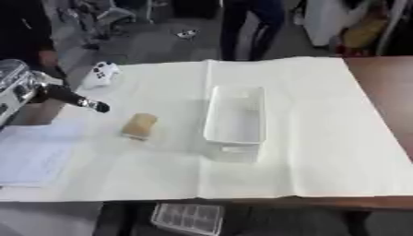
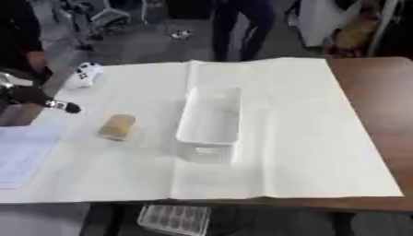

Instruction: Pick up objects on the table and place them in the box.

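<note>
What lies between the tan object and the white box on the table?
Nothing: only bare white cloth separates the tan object from the white box, clearest in the left eye view.

The robot's left hand [image 1: 80, 101] poked in from the frame's 9 o'clock edge, its dark gripper open and empty. The small tan rounded block [image 1: 139, 126] was too blurry to identify. Same for the white lumpy gadget with dark spots [image 1: 102, 73] at 10 o'clock. The clear ridged plastic tray [image 1: 188, 219] at 6 o'clock sat half hidden under the brown wooden table [image 1: 387, 92].
</note>
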Controlling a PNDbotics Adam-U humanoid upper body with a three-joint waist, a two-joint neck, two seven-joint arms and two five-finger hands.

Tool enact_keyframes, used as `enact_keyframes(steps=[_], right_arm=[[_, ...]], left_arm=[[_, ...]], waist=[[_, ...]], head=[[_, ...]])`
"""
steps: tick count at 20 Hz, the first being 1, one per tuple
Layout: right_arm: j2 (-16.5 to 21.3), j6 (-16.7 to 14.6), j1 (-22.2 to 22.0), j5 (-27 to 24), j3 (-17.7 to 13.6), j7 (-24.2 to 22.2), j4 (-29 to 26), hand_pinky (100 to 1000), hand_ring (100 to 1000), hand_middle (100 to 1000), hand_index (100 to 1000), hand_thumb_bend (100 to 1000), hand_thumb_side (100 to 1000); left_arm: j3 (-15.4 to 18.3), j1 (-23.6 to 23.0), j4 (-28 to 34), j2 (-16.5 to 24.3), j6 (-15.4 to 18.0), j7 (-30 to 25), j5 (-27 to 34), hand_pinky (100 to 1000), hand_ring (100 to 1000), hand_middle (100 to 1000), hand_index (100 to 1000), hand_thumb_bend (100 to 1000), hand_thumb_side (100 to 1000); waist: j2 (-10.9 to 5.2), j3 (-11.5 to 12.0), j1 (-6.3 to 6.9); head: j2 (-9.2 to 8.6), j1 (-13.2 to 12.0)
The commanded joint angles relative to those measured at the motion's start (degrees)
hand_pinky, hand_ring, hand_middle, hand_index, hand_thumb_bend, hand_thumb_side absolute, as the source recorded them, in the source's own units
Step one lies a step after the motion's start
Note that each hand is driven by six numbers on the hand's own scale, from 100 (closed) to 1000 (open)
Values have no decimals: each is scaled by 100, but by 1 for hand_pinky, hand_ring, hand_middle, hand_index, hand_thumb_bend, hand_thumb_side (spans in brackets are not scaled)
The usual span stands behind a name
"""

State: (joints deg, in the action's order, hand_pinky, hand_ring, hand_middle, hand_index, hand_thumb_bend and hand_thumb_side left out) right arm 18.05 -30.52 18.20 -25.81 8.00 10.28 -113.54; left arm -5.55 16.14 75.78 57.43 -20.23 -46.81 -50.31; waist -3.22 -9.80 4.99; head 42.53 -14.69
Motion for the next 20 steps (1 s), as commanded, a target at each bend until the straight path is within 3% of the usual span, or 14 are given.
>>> enact_keyframes(steps=[1,12,20], right_arm=[[-17,13,93,-37,2,-36,-105,378,473,475,651,100,1000],[-116,39,213,-115,65,-118,-105,378,472,475,649,100,1000],[-193,38,290,-168,89,-163,-105,378,472,475,648,100,1000]], left_arm=[[-22,133,-175,34,71,313,-81,733,848,908,948,1000,830],[-118,503,-934,-382,282,730,246,680,805,883,936,1000,925],[-118,677,-1334,-519,261,830,404,667,798,881,938,1000,930]], waist=[[-18,-12,-13],[19,-182,-25],[38,-297,-15]], head=[[-76,-91],[-45,-230],[-16,-260]])
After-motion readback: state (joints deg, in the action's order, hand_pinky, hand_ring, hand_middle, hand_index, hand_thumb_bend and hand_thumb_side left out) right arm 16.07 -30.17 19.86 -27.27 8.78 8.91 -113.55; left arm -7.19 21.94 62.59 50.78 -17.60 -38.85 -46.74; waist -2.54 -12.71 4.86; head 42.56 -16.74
